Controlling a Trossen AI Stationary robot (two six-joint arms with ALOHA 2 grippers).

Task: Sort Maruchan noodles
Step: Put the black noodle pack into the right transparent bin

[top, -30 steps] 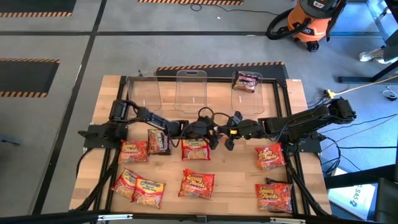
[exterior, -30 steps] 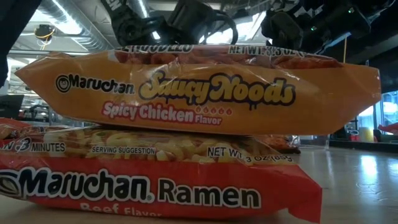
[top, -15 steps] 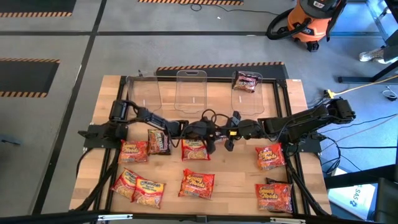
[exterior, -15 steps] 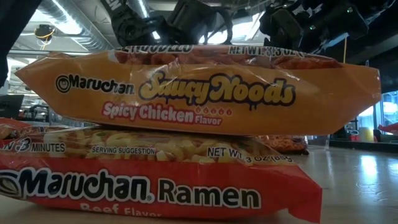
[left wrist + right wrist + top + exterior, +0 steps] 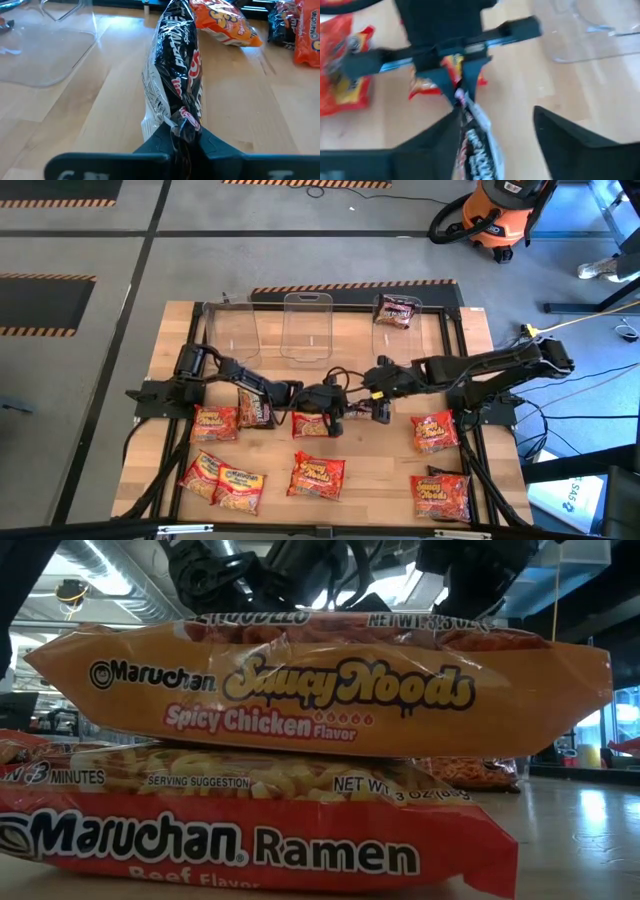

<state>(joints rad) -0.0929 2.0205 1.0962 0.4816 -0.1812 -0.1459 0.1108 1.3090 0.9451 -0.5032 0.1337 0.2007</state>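
Maruchan noodles packets lie scattered on the wooden table point(image 5: 380, 450): red and orange ones point(image 5: 316, 475) point(image 5: 214, 422) point(image 5: 434, 430) and a dark one point(image 5: 255, 408). Another dark packet point(image 5: 397, 310) lies in the far right clear bin. At mid-table my left gripper point(image 5: 185, 134) is shut on a dark packet point(image 5: 177, 65) that juts away from it on edge. My right gripper point(image 5: 495, 115) stands open above that packet's point(image 5: 475, 150) other end, one finger point(image 5: 437, 145) close beside it. In the low view an orange packet point(image 5: 320, 690) rests flat on a red one point(image 5: 250, 830). My left gripper pinches the dark packet's crimped end seam point(image 5: 184, 117) between its two fingers, coming level from the table's left. The packet sticks out forward on edge and appears clear of the table. My right gripper: I cannot tell whether its finger still touches the packet.
Three clear bins stand along the far edge point(image 5: 232, 330) point(image 5: 306, 328) point(image 5: 400, 330). A red packet point(image 5: 313, 420) lies right under the left gripper. More packets point(image 5: 441, 495) point(image 5: 225, 480) line the near edge. An orange shop vacuum point(image 5: 500, 215) stands on the floor beyond the table.
My left gripper has rolled, shifted a little toward the table's near edge and taken hold of the dark packet's end. My right hand has risen and tipped downward, and it no longer grips the packet. The packets on the table have stayed put.
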